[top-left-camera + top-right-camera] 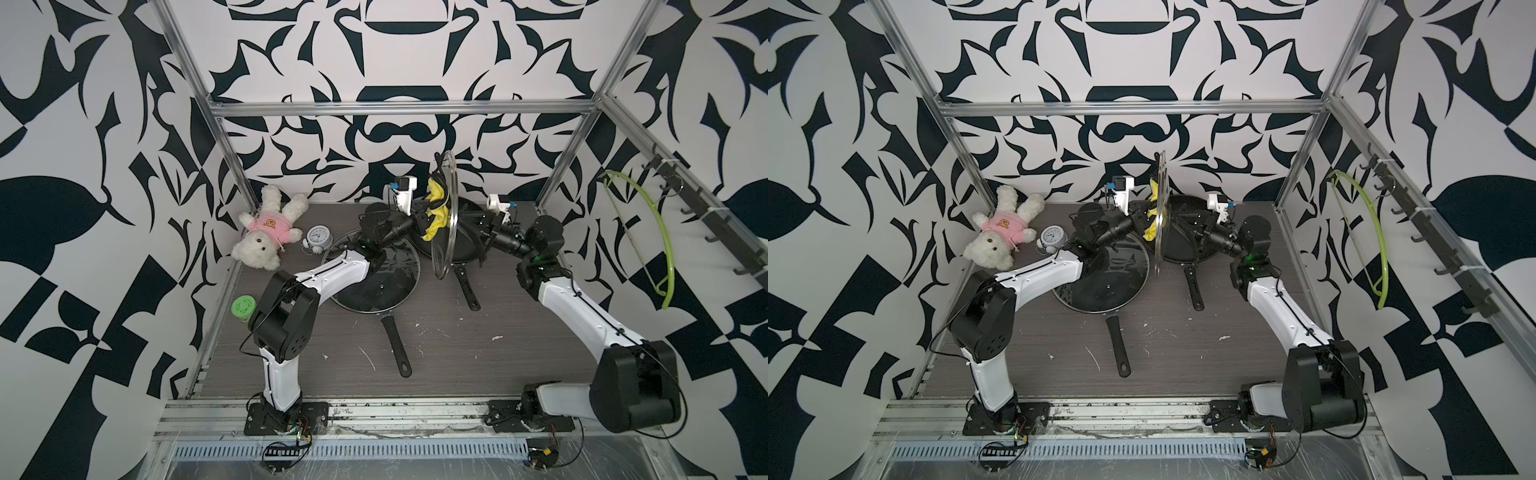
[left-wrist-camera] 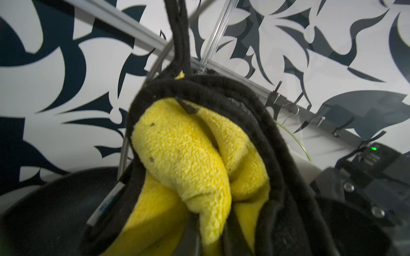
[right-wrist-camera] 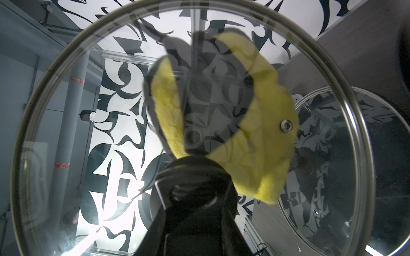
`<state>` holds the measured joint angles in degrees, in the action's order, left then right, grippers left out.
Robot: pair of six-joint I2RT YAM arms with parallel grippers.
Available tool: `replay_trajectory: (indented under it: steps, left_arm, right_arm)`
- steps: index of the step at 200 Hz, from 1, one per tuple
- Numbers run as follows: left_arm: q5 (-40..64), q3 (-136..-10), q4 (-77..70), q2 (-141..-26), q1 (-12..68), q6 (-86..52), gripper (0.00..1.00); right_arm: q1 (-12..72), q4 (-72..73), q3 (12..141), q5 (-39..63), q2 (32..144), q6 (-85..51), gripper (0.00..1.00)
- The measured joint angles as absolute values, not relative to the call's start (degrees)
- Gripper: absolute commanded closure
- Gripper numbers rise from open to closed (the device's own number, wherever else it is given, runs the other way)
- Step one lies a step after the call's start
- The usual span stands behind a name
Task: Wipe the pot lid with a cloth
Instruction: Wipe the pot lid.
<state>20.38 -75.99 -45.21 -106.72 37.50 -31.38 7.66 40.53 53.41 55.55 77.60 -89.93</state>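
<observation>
The glass pot lid [image 1: 445, 195] stands upright on edge above the table at the back middle, and shows edge-on in a top view [image 1: 1159, 249]. My right gripper [image 1: 473, 232] is shut on the lid's black knob [image 3: 193, 175] from the right side. My left gripper [image 1: 424, 218] is shut on the bunched yellow cloth [image 1: 438, 214], which has a dark trim [image 2: 273, 141]. It holds the cloth against the lid's left face. In the right wrist view the cloth [image 3: 264, 137] shows through the glass. The left fingertips are buried in the cloth [image 2: 184, 155].
A second glass lid [image 1: 374, 286] lies on a black pan whose handle [image 1: 397, 345] points toward the front. Another black pan [image 1: 467, 249] sits under the held lid. A teddy bear [image 1: 266, 232], alarm clock [image 1: 318, 239] and green-capped jar [image 1: 243, 307] stand at the left. A green hanger [image 1: 652, 232] hangs on the right rail.
</observation>
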Motion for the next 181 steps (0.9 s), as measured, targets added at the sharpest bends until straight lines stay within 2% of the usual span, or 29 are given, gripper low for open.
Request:
replay_trajectory:
  steps: [99,181]
  left_arm:
    - [20.1,-57.8,-46.3,-91.7,37.1,-30.1,1.00]
    - [20.0,-58.6,-42.5,-86.1,39.4,-26.3,1.00]
  right_arm:
    - [11.2,64.5,70.0,59.1,100.4,-107.4,1.00]
    - [12.6,69.7,70.6,60.0,102.5,-110.0,1.00]
